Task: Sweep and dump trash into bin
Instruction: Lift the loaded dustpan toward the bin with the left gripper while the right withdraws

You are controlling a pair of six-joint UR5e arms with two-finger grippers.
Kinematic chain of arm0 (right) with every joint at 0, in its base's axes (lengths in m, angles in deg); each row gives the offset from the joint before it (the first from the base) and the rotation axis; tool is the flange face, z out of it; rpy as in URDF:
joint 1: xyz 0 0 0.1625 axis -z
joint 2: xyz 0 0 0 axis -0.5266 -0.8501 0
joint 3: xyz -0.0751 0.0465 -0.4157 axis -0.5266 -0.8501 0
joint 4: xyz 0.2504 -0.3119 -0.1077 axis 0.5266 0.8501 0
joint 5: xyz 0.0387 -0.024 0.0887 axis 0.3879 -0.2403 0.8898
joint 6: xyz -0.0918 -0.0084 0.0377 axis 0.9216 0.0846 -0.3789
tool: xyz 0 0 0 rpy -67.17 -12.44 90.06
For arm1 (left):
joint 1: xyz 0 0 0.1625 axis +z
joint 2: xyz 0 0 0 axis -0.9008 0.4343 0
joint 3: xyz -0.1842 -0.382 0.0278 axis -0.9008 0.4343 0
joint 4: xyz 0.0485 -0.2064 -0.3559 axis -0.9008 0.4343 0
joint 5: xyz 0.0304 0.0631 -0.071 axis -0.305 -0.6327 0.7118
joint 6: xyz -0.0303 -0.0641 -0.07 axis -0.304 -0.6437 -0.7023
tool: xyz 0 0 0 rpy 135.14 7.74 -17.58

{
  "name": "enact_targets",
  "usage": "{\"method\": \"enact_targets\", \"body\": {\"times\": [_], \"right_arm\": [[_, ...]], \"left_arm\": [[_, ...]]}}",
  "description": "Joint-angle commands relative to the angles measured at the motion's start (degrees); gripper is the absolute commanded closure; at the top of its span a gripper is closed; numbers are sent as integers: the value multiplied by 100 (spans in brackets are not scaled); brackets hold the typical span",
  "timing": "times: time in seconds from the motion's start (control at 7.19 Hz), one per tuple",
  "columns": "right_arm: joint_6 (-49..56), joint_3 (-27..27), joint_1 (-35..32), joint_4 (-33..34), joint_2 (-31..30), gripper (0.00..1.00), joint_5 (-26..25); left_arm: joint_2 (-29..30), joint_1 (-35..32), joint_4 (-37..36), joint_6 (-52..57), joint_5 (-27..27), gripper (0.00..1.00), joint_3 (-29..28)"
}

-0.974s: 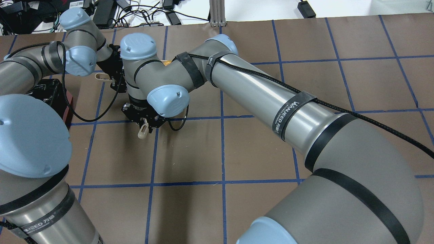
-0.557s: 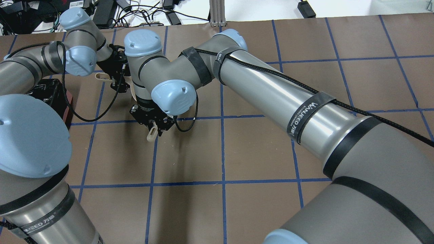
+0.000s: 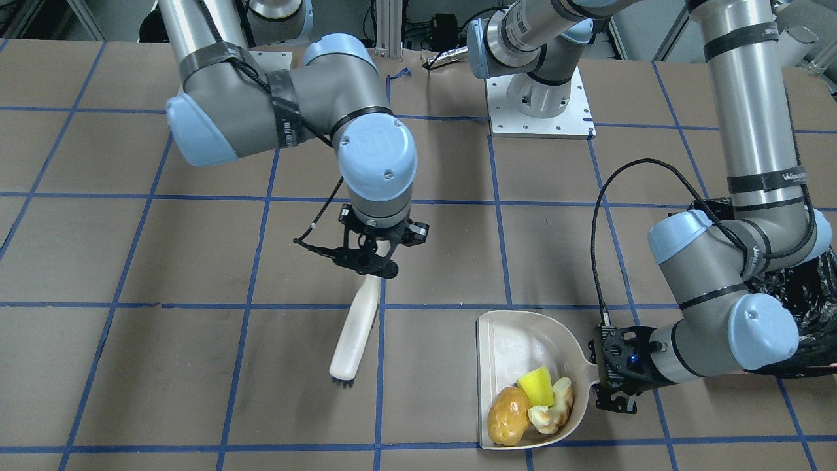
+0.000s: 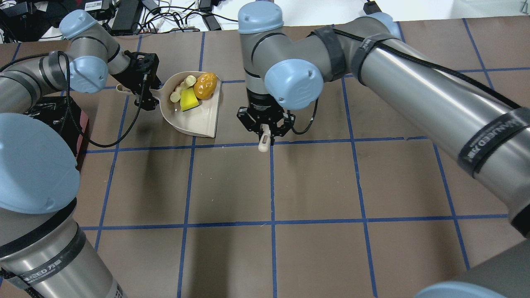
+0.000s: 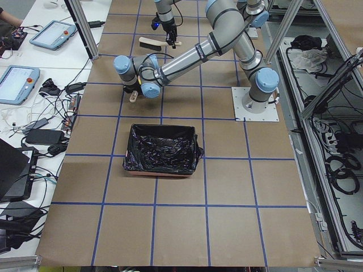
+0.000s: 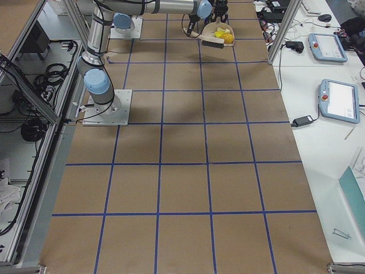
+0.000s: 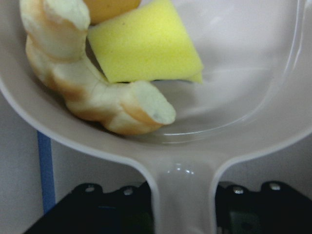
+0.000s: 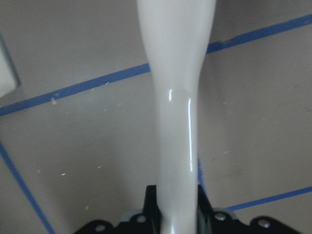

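Left jaws clamping smooth beige dustpan (image 3: 516, 340) handle, right jaws gripping glossy cream brush (image 3: 356, 333), lumpy trash (image 3: 536, 392) inside

three toy foods (image 3: 536, 386), one dustpan (image 3: 510, 330), one brush (image 3: 356, 327), one bin (image 5: 163, 149)

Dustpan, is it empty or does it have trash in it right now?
Loaded. The dustpan holds three toys: the potato-like lump, the yellow wedge and the croissant, bunched along one side.
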State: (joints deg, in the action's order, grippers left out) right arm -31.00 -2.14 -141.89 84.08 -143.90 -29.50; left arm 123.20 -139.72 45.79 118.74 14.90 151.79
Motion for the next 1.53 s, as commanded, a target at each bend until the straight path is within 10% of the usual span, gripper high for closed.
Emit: {"method": "enact_targets", "body": {"times": [0.0,0.7,1.39], "right_arm": [[1172,526,890,-63,-230,78,-444],[4398,1056,3290,391,-503,79,-1287],[5325,1082,4068,973,-29,80,-1298]], "left_arm": [[-47,171,83,-2,383,100,59],[-336,768,687,-2,797,100,25],[-1319,2068,1925,285,833,100,-45]]}}
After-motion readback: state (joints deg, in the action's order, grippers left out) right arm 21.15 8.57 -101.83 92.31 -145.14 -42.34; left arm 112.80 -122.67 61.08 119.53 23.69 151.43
